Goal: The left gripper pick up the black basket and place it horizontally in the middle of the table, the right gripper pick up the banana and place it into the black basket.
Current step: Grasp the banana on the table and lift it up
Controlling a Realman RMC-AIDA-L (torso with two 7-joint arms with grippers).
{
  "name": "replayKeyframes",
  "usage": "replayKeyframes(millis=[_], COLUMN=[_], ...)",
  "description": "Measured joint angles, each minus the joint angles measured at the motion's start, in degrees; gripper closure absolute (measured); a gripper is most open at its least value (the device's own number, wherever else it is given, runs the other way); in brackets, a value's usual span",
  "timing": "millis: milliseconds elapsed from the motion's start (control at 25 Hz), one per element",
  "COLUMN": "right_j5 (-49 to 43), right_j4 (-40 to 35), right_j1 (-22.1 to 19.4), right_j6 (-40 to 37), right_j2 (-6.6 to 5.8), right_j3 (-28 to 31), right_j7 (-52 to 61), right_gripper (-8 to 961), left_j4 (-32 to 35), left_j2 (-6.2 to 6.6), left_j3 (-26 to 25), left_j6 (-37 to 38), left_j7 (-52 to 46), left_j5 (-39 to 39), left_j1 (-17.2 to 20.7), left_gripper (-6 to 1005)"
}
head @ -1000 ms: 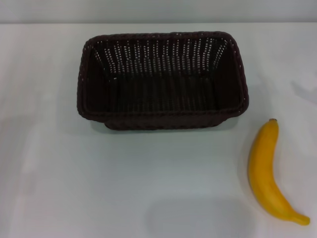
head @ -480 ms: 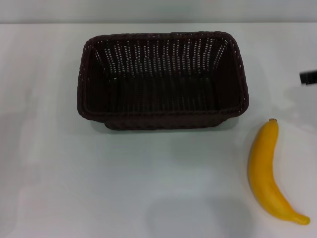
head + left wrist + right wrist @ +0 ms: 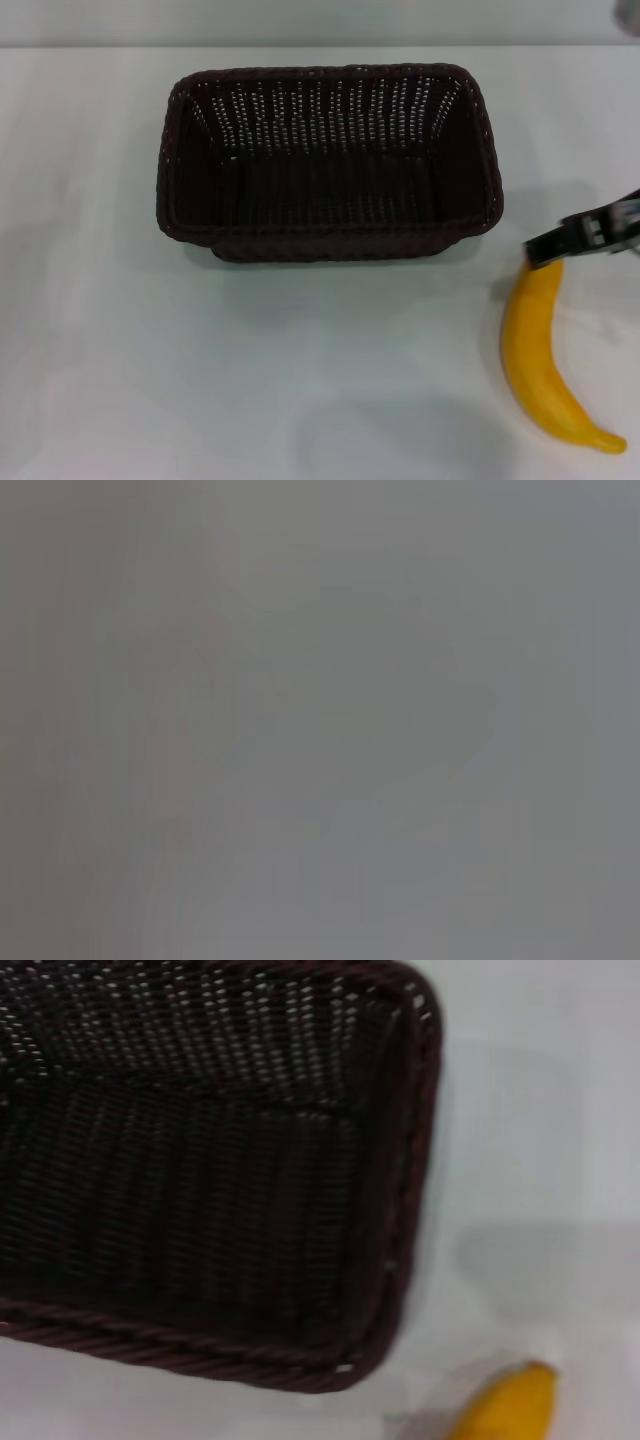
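The black basket lies lengthwise across the middle of the white table, open side up and empty. The banana lies on the table to the basket's right, stem end pointing away from me. My right gripper comes in from the right edge, just above the banana's stem end. The right wrist view shows the basket's corner and the banana's tip. The left gripper is out of view; its wrist view shows only a grey blur.
The basket sits toward the far half of the table. Bare white tabletop lies in front of the basket and to its left.
My right gripper has come in from the right edge and moved down and left, from beside the basket to just over the banana's stem end. The basket and banana have not moved.
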Motion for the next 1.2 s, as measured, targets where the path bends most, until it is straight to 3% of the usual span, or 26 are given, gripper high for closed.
replayKeyframes(millis=[280, 560, 1200], right_j5=[0.73, 0.81, 0.68], right_j4=[-1.08, -7.81, -15.52], right_j1=[1.75, 1.62, 2.11], right_j6=[-0.75, -4.18, -8.89], right_j2=[0.44, 0.57, 0.23], right_j3=[-7.31, -13.42, -16.49], right_j7=[14.79, 19.04, 19.51], right_gripper=[130, 138, 154], left_j4=[-0.11, -0.11, 0.01], left_j2=[0.00, 0.00, 0.28], left_j3=[0.01, 0.16, 0.35], left_j6=[0.02, 0.08, 0.89], left_j7=[0.05, 0.40, 0.84], left_j5=[-0.22, -0.24, 0.06], left_j1=[-1.09, -1.39, -1.69], left_gripper=[239, 238, 237])
